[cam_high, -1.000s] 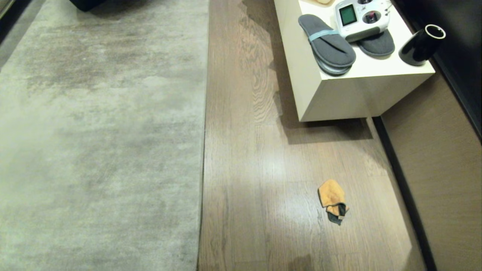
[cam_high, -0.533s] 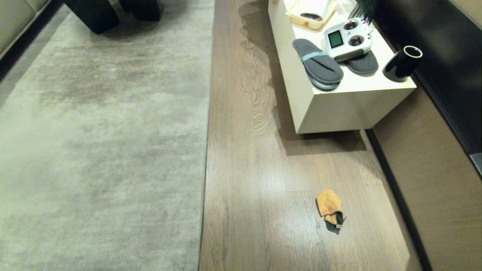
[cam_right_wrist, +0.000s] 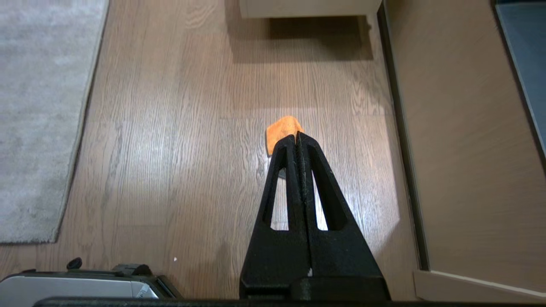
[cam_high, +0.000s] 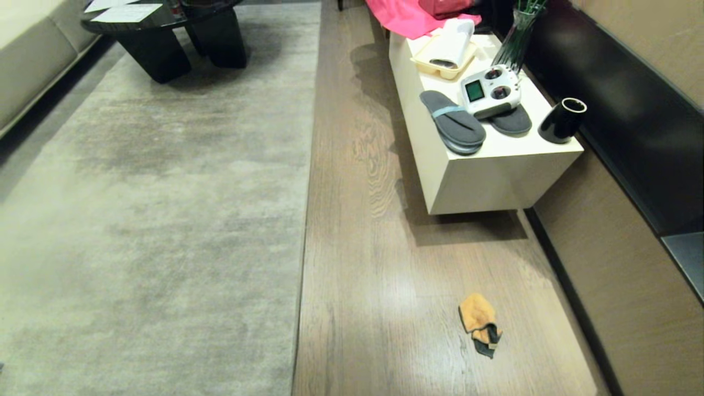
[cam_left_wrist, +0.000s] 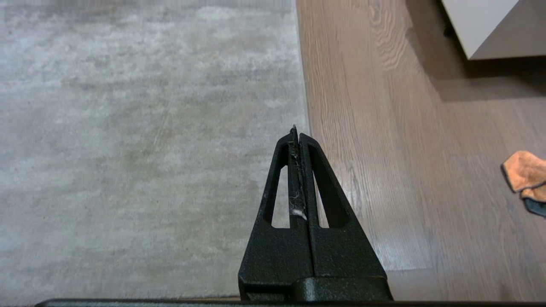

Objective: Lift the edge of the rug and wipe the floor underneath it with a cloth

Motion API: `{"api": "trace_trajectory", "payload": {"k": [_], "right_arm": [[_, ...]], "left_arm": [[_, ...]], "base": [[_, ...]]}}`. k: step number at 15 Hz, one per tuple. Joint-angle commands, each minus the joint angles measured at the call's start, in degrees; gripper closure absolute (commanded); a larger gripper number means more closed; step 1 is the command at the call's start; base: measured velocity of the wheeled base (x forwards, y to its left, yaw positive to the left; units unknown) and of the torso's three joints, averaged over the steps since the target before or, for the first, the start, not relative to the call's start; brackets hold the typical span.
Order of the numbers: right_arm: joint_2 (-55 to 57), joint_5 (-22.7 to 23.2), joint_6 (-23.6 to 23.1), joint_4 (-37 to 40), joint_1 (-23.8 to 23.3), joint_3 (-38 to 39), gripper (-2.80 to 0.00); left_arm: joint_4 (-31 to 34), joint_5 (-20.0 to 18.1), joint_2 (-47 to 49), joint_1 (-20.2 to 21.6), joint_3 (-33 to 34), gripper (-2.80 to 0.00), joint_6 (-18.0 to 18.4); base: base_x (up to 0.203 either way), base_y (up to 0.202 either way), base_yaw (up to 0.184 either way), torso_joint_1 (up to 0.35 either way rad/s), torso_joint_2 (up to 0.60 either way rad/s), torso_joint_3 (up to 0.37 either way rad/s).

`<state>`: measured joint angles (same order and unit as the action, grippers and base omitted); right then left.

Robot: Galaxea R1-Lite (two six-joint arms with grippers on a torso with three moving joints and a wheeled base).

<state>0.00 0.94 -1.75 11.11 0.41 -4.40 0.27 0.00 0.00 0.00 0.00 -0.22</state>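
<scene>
Neither arm shows in the head view; each hand appears only in its own wrist view. The left hand (cam_left_wrist: 297, 134) hangs above the rug edge (cam_high: 306, 220), fingers pressed fully together, holding nothing (a wisp of pale lint clings between them). The right hand (cam_right_wrist: 297, 138) hangs over the floor (cam_high: 379, 286), likewise fully closed and empty; its tips cover most of the cloth (cam_high: 477, 323) in that view, so only an orange corner peeks out past them.

The rug edge runs as a straight line away from the robot, lying flat, with the rug to the robot's left and bare planks to its right. Its near corner is cut off in the head view and shows only in the right wrist view.

The cloth lies crumpled on the floor, well apart from the rug edge, its long axis running roughly away from the robot; a dark part sits at its near end. A cream counter (cam_high: 495, 176) stands beyond it, carrying grey slippers (cam_high: 454, 124).
</scene>
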Motion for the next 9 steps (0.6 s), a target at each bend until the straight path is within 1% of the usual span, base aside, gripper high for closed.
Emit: {"api": "trace_trajectory", "payload": {"k": [1,9], "right_arm": [[0.0,0.0,0.0,0.1,0.0,0.0,0.0],[0.1,0.0,0.0,0.1,0.0,0.0,0.0]], "left_arm": [[0.0,0.0,0.1,0.0,0.0,0.0,0.0],[0.0,0.0,0.1,0.0,0.0,0.0,0.0]], "base": [[0.0,0.0,0.0,0.002,0.0,0.201],[0.0,0.0,0.0,0.002,0.0,0.202]]}}
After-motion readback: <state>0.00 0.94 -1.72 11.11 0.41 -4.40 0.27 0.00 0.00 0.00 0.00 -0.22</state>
